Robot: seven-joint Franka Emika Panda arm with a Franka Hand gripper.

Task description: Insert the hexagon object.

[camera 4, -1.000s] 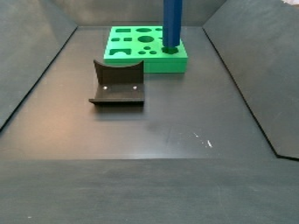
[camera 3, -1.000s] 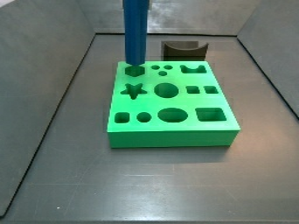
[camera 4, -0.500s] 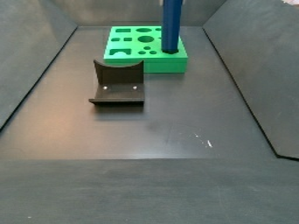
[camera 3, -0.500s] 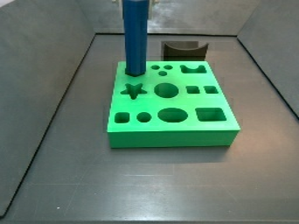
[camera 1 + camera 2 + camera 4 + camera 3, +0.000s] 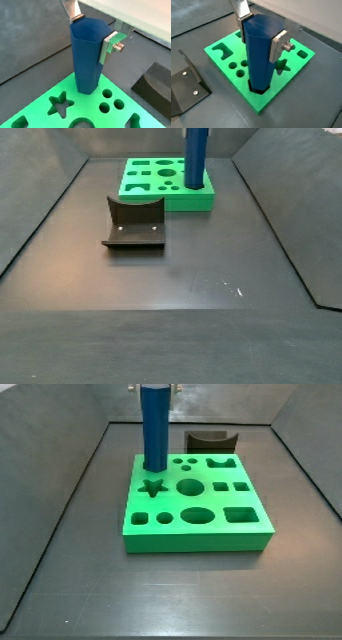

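The hexagon object [image 5: 261, 55] is a tall blue faceted bar. It stands upright with its lower end at the mouth of a hole at a corner of the green block [image 5: 301, 52]. My gripper [image 5: 260, 31] is shut on the bar's top, with one silver finger [image 5: 278, 45] on each of two opposite faces. The other wrist view shows the same grip [image 5: 91, 31] on the bar [image 5: 87, 60]. Both side views show the bar [image 5: 155, 429] [image 5: 195, 156] upright over the green block [image 5: 201, 514] [image 5: 160, 183]. The hole itself is partly hidden by the bar.
The green block has several other shaped holes, among them a star [image 5: 152, 487] next to the bar. The dark fixture [image 5: 134, 223] stands on the floor beside the block and also shows elsewhere [image 5: 210, 440] [image 5: 188, 90]. Sloping grey walls [image 5: 54, 514] enclose the floor.
The blue bar has moved down a little with the gripper. Its lower end now sits closer to the block's corner hole than one second ago.
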